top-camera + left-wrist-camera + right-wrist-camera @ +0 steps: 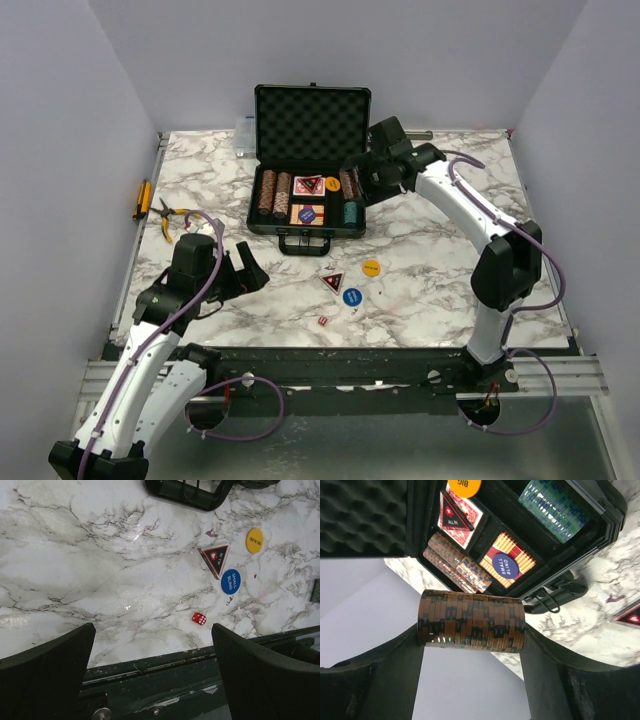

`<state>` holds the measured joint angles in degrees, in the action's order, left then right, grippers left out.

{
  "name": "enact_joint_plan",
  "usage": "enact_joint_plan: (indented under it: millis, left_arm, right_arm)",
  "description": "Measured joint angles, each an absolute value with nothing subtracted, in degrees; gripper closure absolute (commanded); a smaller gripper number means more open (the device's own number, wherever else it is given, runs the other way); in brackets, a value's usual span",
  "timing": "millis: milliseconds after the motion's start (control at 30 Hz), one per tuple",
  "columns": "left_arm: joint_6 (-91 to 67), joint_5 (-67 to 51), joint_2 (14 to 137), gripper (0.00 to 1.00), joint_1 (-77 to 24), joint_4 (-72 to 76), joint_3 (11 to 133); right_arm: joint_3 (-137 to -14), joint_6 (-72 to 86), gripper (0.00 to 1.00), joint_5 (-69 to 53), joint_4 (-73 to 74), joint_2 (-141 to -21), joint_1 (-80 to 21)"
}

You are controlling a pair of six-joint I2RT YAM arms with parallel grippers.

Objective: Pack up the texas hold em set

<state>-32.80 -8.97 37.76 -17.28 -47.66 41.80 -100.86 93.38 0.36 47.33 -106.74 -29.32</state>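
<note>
- Marble surface [450, 285] from above: we count one open black briefcase [312, 120], with one red triangle [332, 281], one yellow disc [371, 267], one blue disc [351, 296] and one die [323, 320] lying loose before it.
- Left wrist: the left end effector [153, 630] hangs released near those four pieces.
- Right wrist: the right end effector [471, 635] grasps one brown chip stack [471, 620] above the briefcase, where we see one teal row [555, 507] and two card decks [507, 562].
</note>
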Motion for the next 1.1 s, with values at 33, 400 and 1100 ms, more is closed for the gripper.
enact_joint_plan:
  millis: [33,400,1100]
  left_arm:
    - [-32.82,-8.97,37.74,0.02,-17.28,-47.62,41.74]
    - [-33.26,-8.93,37.28,0.02,-17.28,-47.24,41.43]
    - [-33.28,-9.02,37.65,0.02,-16.21,-46.37,41.32]
  right_arm:
    - [-100.86,94.63,0.99,0.51,47.18,-106.91,-29.32]
    - [-100.86,102.63,0.99,0.84,44.40,-114.26,-30.83]
    - [-101.16,108.47,0.82,0.71,41.36,-124.44,-31.90]
